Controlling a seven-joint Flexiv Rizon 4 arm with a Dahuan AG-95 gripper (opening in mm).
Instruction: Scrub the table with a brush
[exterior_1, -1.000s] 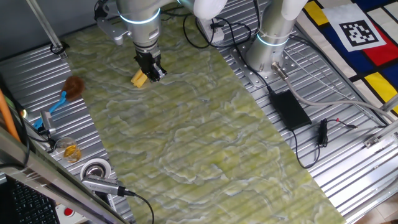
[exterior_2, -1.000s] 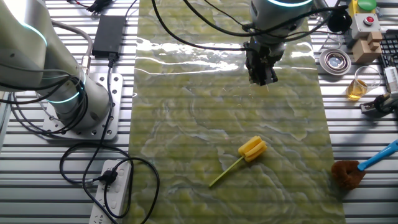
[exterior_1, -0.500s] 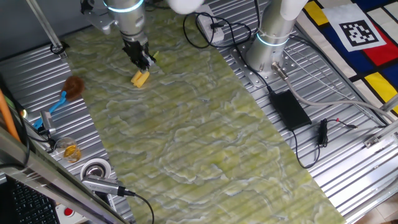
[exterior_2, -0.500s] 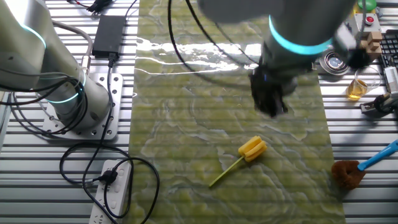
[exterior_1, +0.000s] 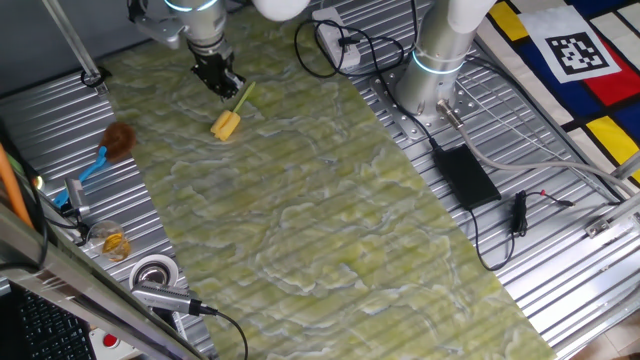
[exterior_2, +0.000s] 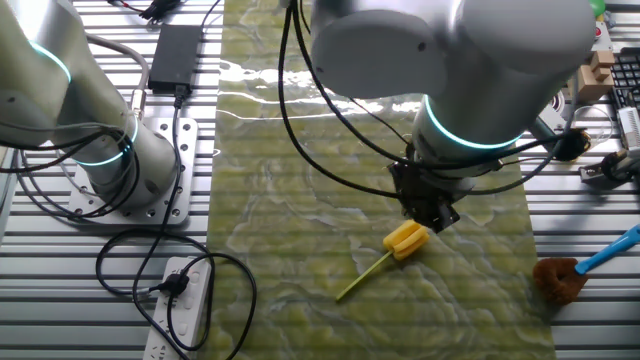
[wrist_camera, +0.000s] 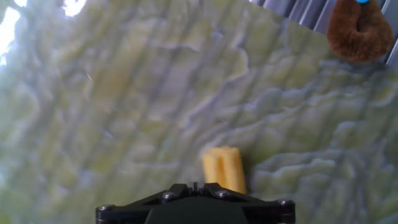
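Note:
The brush lies flat on the marbled yellow-green table (exterior_1: 330, 200), its yellow head (exterior_1: 226, 126) nearer and its pale stem (exterior_1: 243, 97) pointing away. In the other fixed view the head (exterior_2: 406, 239) lies just below my gripper (exterior_2: 432, 214), with the stem (exterior_2: 362, 280) running down-left over the table (exterior_2: 300, 190). My gripper (exterior_1: 224, 84) hangs above the yellow head, shut and holding nothing. In the hand view the brush head (wrist_camera: 224, 169) pokes out just beyond the closed fingertips (wrist_camera: 194, 185) on the table (wrist_camera: 124, 93).
A brown fluffy brush with a blue handle (exterior_1: 115, 140) (exterior_2: 560, 280) (wrist_camera: 359, 31) lies on the ribbed metal beside the table. A second arm's base (exterior_1: 435, 70) (exterior_2: 110, 150), a black power adapter (exterior_1: 465, 175), cables and a power strip (exterior_2: 175, 310) flank the other side.
My gripper has travelled along the table to the brush and now hovers right at it. The brush has not moved.

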